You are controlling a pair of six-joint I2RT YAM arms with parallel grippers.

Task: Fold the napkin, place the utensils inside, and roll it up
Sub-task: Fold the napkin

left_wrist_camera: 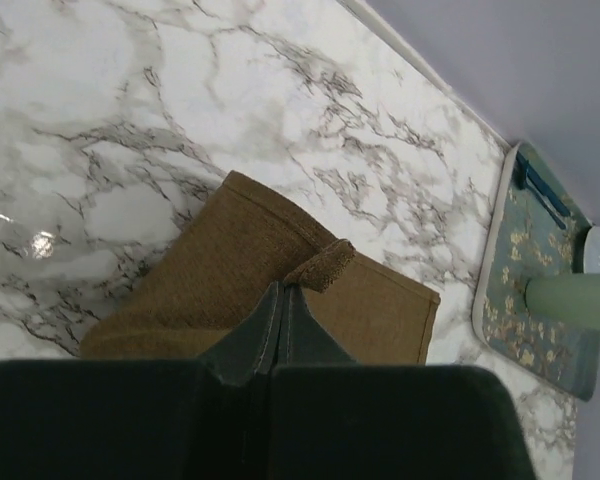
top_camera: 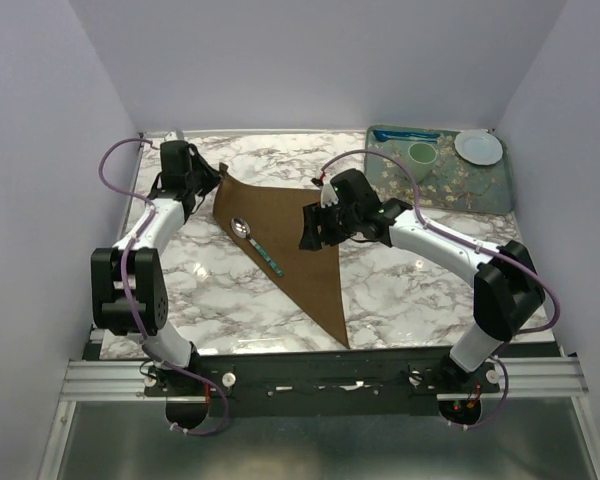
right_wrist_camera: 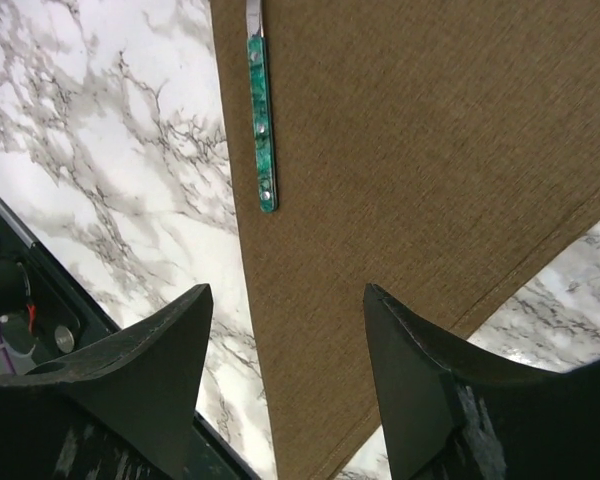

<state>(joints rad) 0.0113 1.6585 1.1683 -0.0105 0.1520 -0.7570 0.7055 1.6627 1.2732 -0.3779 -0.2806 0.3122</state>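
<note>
The brown napkin [top_camera: 290, 235] lies folded into a triangle on the marble table, its long point toward the near edge. The spoon [top_camera: 257, 243], silver bowl and teal handle, lies on its left edge; the handle shows in the right wrist view [right_wrist_camera: 262, 120]. My left gripper [top_camera: 212, 183] is shut on the napkin's far-left corner, which curls up at the fingertips [left_wrist_camera: 320, 268]. My right gripper [top_camera: 315, 232] is open, hovering above the napkin's right side [right_wrist_camera: 420, 170], holding nothing.
A floral tray [top_camera: 480, 185] at the back right holds a bright blue utensil [top_camera: 405, 135], a green cup [top_camera: 422, 153] and a white plate [top_camera: 478, 147]. White walls enclose the table on three sides. The metal rail runs along the near edge.
</note>
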